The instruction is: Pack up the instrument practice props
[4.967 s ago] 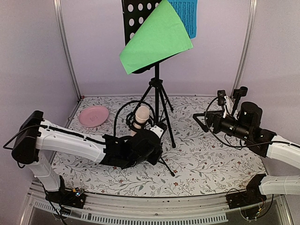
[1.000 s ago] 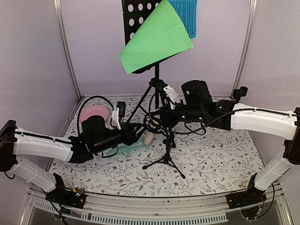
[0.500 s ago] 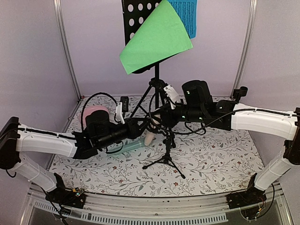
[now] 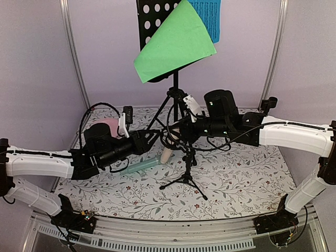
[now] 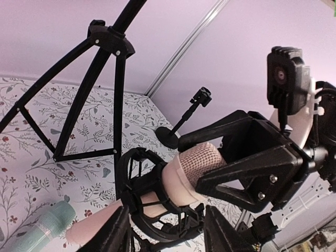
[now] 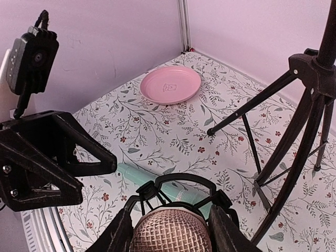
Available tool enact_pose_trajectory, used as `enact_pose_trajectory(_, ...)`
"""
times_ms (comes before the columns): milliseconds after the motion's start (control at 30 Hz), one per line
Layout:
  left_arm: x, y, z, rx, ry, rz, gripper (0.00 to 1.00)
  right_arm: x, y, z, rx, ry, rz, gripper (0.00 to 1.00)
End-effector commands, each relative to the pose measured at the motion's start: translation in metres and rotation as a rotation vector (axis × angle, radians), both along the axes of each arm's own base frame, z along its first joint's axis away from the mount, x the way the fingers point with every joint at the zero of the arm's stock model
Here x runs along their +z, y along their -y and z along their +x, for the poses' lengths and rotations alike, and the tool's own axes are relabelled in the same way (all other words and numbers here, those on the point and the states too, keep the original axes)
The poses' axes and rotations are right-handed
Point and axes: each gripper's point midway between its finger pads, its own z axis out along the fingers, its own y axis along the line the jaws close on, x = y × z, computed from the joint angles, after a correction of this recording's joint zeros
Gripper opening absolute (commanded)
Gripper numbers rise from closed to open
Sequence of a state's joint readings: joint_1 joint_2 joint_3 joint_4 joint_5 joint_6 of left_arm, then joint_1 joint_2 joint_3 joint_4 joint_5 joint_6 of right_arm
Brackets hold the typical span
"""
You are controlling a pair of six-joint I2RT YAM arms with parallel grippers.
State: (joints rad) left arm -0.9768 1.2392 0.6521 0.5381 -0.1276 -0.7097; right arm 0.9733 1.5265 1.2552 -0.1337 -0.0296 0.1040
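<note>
Near centre, a small black microphone tripod (image 4: 185, 177) stood on the table (image 4: 236, 181). The mint microphone (image 4: 143, 166) lay flat just left of it. The beige microphone (image 4: 167, 152) sat tilted in the tripod's shock mount, with the right gripper (image 4: 177, 134) closed on its head. The left gripper (image 4: 151, 138) was half open and empty, just left of the mount. At the far side, the music rack (image 4: 152, 21) held a green sheet (image 4: 176, 44) and a blue sheet (image 4: 209, 16).

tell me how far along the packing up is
Nothing looks packed yet. In hand: the right fingers clamp the beige microphone on its small tripod, left fingers open beside it. Left: mint microphone lying on the table, green sheet and blue sheet on the standing music rack.
</note>
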Motion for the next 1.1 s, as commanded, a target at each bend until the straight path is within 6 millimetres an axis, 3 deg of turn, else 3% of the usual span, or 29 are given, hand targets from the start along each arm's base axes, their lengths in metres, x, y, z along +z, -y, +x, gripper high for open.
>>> enact_pose_trajectory(0, -0.026, -0.003, 0.004, 0.014, -0.038, 0.038, 0.44, 0.007, -0.001, -0.009, 0.025, 0.0, 0.021, 0.46)
enact_pose_trajectory(200, -0.036, 0.014, 0.004, -0.038, -0.051, 0.025, 0.37, 0.008, -0.002, -0.012, 0.033, 0.001, 0.023, 0.46)
enact_pose_trajectory(467, -0.033, 0.031, 0.0, -0.114, -0.035, -0.025, 0.27, 0.01, -0.002, -0.016, 0.047, 0.002, 0.027, 0.46)
enact_pose_trajectory(833, -0.03, 0.03, 0.003, -0.097, -0.087, -0.076, 0.15, 0.022, 0.002, -0.026, 0.068, 0.013, 0.062, 0.46)
enact_pose_trajectory(1067, -0.037, 0.029, 0.01, -0.057, -0.122, -0.051, 0.13, 0.039, 0.007, -0.032, 0.079, 0.033, 0.089, 0.46)
